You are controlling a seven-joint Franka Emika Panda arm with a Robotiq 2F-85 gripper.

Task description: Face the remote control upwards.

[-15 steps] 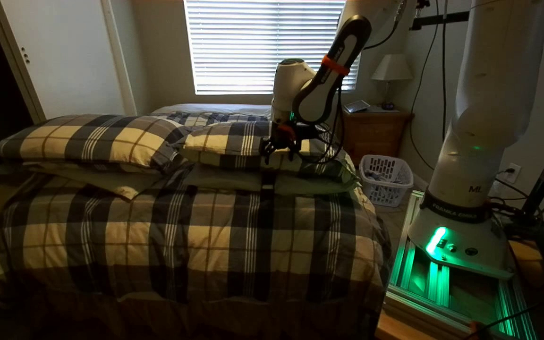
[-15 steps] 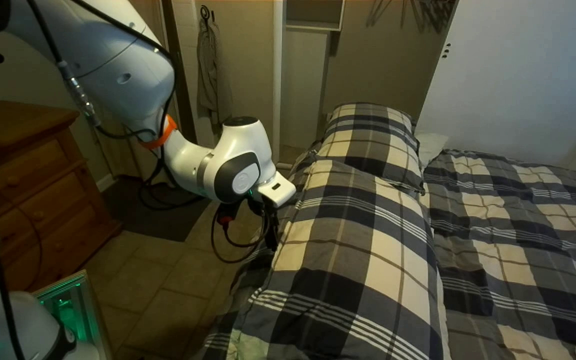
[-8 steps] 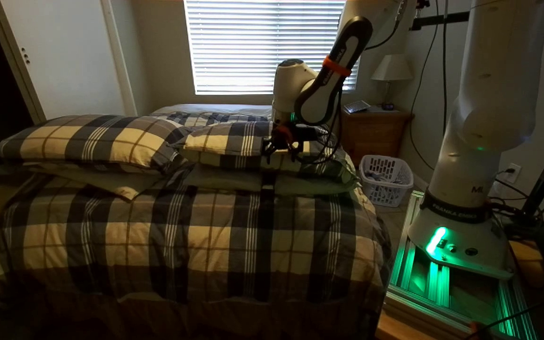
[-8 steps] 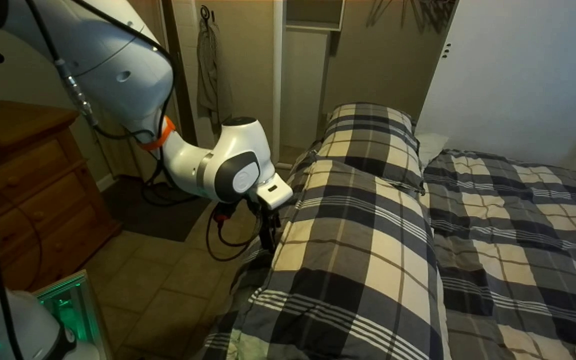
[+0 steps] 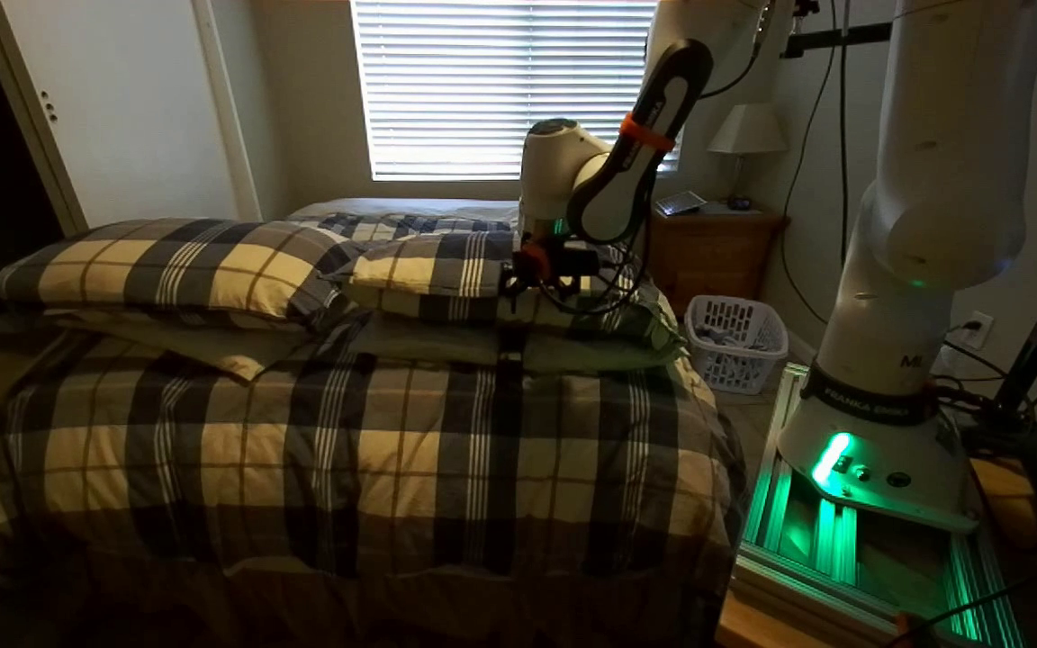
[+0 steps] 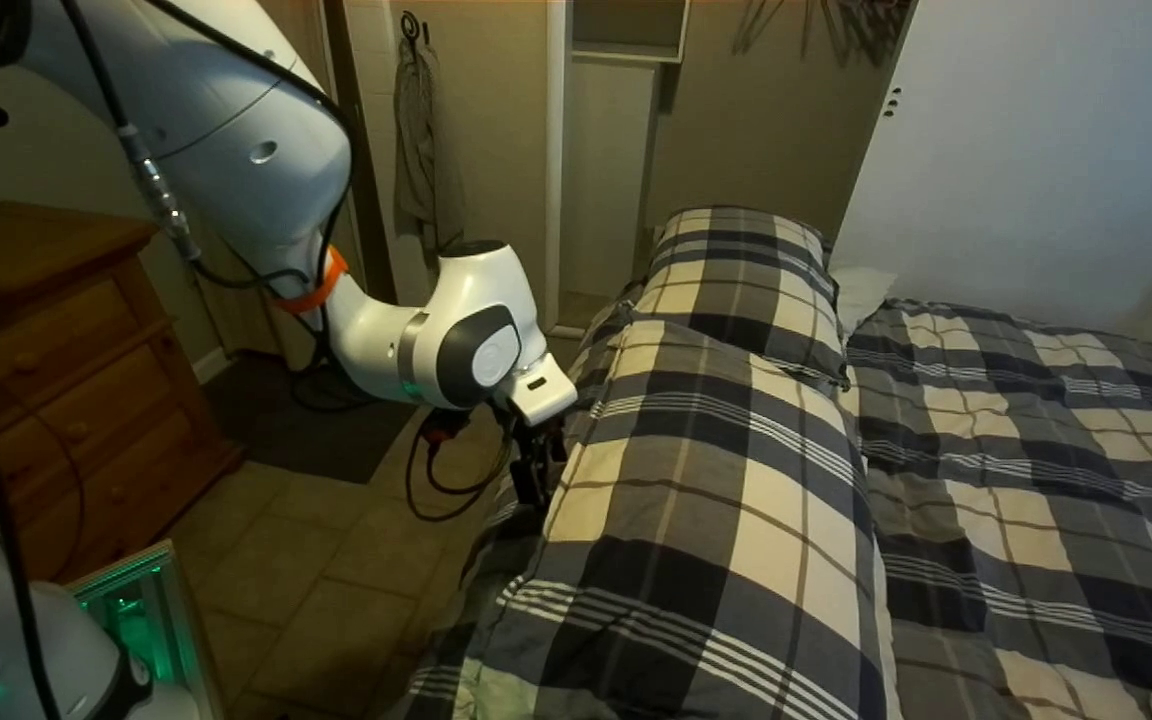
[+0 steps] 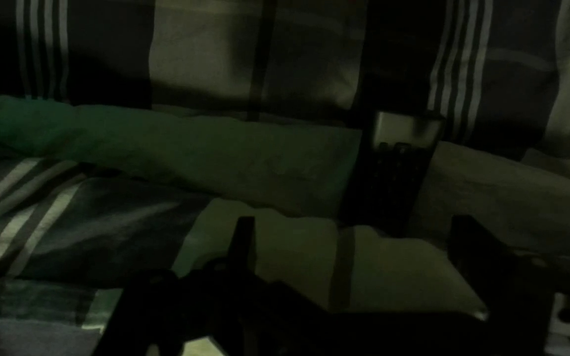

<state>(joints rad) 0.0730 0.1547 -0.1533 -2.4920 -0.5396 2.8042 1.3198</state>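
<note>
The remote control (image 7: 389, 178) is a slim black bar with faint button marks and a paler, shiny end. In the wrist view it lies against the grey-green lower pillow (image 7: 245, 158). Its shiny end is by the plaid cover and its dark end meets the upper pillow's edge. In an exterior view the remote (image 5: 510, 346) stands steeply against the lower pillow; the pillows hide it from the opposite side. My gripper (image 5: 540, 290) is open and empty above it, beside the upper pillow. It also shows in an exterior view (image 6: 539, 480) and the wrist view (image 7: 354, 227), fingers apart.
Plaid pillows (image 5: 185, 265) (image 6: 716, 450) lie stacked on the plaid bed cover (image 5: 392, 450). A white laundry basket (image 5: 736, 346) and a wooden nightstand (image 5: 712, 256) with a lamp stand beyond the bed. A wooden dresser (image 6: 66, 380) stands behind the arm. Cables hang by the wrist.
My arm has come down slightly and the wrist has turned. In an exterior view the gripper has shifted a little away from the upper pillow. The remote has not visibly moved.
</note>
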